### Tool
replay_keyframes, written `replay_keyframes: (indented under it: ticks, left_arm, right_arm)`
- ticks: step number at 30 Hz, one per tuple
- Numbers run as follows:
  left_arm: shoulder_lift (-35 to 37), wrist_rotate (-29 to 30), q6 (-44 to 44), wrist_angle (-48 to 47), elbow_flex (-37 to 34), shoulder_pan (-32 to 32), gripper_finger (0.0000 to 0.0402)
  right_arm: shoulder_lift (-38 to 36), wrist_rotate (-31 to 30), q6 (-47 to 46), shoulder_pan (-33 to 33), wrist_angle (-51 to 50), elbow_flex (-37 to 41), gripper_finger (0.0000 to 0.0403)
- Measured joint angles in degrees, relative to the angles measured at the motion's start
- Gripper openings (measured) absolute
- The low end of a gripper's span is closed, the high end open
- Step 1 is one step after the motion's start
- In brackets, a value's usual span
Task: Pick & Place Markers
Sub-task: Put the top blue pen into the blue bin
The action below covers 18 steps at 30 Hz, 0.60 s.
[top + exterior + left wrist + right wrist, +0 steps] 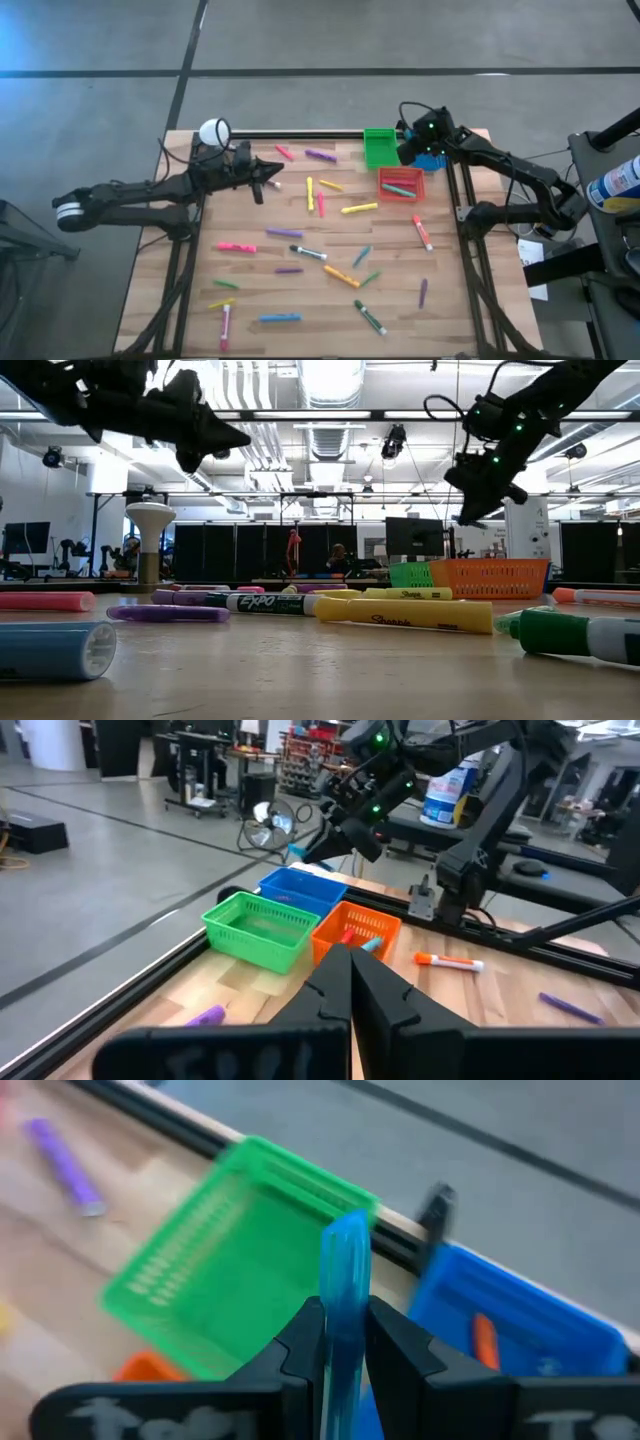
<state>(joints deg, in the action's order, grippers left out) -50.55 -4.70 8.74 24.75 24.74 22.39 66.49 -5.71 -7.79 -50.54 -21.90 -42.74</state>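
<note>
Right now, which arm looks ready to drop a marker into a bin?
The right one. Its gripper holds a blue marker above the bins; the left gripper is shut, empty, farther away.

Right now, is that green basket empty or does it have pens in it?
Empty, as far as shows: the green bin has a bare floor, while the right gripper holds a blue marker above the bins.

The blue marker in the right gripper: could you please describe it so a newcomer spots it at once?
Find the three bins at the table's far right corner. Above the green bin and blue bin, the right gripper pinches a blue marker. It is the only marker off the table.
</note>
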Motion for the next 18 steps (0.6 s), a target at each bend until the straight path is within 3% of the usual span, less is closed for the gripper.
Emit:
replay_keyframes:
  ticks: [9,18]
  left_arm:
    - [-0.19,2.7,-0.62,1.0,-1.65,0.0,0.0]
    - [-0.09,2.68,-0.78,1.9,-3.95,0.0,0.0]
  right_arm:
    - [3.41,-5.29,-5.33,-6.74,-0.76,-0.55,0.0067]
    - [16.48,-12.29,-9.28,-6.67,-9.55,-8.95,0.0067]
